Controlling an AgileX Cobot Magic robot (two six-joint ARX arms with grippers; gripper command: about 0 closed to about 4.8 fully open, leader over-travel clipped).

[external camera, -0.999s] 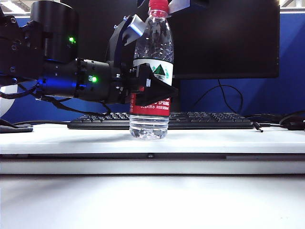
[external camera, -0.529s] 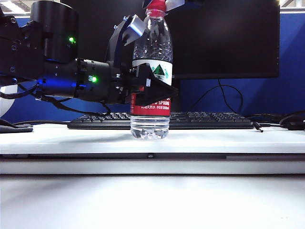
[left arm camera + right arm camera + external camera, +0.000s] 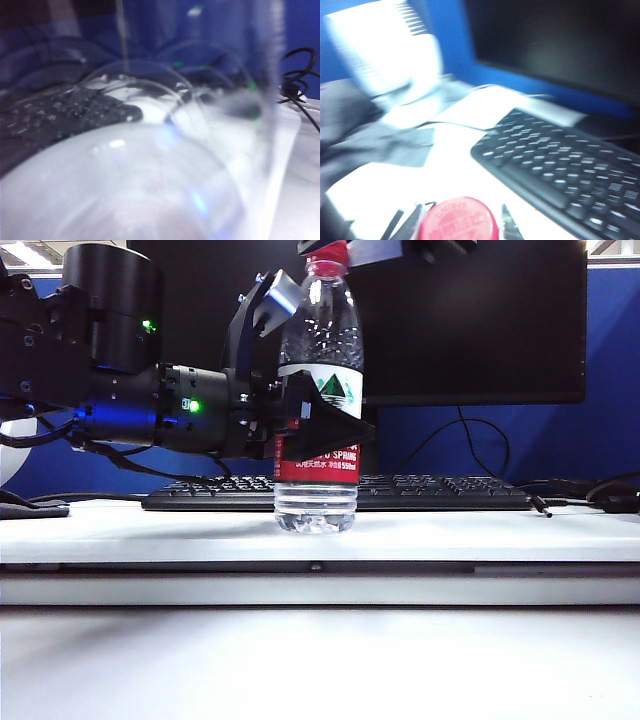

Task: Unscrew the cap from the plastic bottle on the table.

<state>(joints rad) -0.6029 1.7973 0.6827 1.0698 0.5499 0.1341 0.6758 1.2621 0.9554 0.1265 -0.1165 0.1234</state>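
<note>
We find the plastic bottle [image 3: 317,400] upright on the table [image 3: 450,535] at frame centre, its labelled middle clamped by the left gripper [image 3: 318,430]. At top centre, the right gripper [image 3: 335,250] straddles the cap [image 3: 330,254]; its fingers grip it.

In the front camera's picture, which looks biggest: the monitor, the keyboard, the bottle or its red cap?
As they look in the exterior view, largest first:
1. Monitor
2. Bottle and keyboard: unsure, since the bottle stands nearer the camera and taller, while the keyboard is wider but thin
3. Cap, partly cut off at the top edge
</note>
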